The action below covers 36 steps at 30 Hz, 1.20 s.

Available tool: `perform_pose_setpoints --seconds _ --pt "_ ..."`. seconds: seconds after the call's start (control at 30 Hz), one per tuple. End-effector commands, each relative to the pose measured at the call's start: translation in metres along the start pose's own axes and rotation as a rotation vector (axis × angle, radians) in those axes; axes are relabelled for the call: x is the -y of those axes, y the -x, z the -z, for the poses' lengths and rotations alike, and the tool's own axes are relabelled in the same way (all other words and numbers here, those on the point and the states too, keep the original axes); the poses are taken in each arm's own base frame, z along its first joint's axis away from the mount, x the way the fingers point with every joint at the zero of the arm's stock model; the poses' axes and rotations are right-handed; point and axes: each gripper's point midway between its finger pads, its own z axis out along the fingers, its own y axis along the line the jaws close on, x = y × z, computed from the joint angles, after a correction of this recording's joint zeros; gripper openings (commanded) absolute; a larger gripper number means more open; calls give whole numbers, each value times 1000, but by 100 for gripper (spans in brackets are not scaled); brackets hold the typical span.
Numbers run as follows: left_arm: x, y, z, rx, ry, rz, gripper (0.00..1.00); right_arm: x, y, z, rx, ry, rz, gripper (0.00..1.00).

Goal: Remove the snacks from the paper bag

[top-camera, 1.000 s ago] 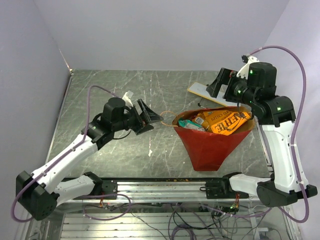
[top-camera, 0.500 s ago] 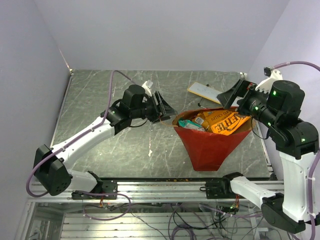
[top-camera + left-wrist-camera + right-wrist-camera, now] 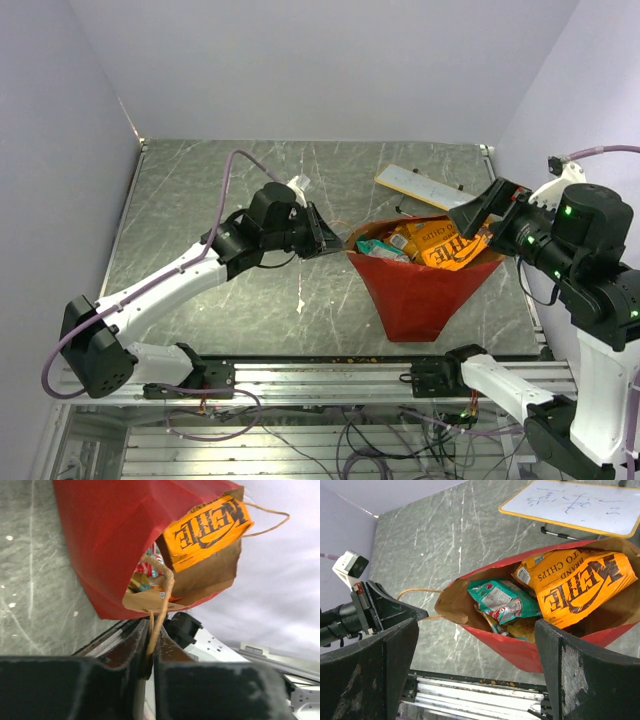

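Left jaws closed narrow on the tan loop handle (image 3: 164,590) of the paper bag (image 3: 420,290). Right jaws spread wide above the bag's open mouth. The snacks (image 3: 425,240), among them an orange chip bag (image 3: 580,592) and a teal packet (image 3: 502,600), lie inside the bag, which rests on the table (image 3: 200,200).

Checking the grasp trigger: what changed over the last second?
Left gripper moved right to the paper bag and closed on its loop handle. Right gripper swung nearer, off the card, open throughout. Bag and snacks unmoved.
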Motion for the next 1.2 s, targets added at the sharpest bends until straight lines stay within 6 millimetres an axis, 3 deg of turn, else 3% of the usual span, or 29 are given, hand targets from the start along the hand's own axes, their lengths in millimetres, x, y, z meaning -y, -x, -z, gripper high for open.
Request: perform_pose_setpoints --seconds 0.0,0.23,0.37,0.5,0.67,0.9,1.07,1.17 --pt "-1 13 14 31 23 -39 9 5 -14 1 -53 -23 -43 100" --pt "-13 60 54 84 57 -23 7 27 -22 8 -68 -124 -4 100" --pt "-28 84 82 125 103 -13 7 25 -38 -15 -131 -124 -76 100" --pt "-43 101 107 174 162 1 7 15 -38 -33 -149 -86 -94 100" --pt "-60 98 117 160 219 70 7 4 -51 -43 -157 -18 -211 100" --pt "-58 85 106 109 136 127 11 22 -87 -52 -163 -59 -338 100" --pt "-61 80 104 76 145 137 11 11 -90 -68 -184 14 -304 80" --pt "-58 84 109 104 152 125 13 12 -86 -73 -171 6 -290 51"
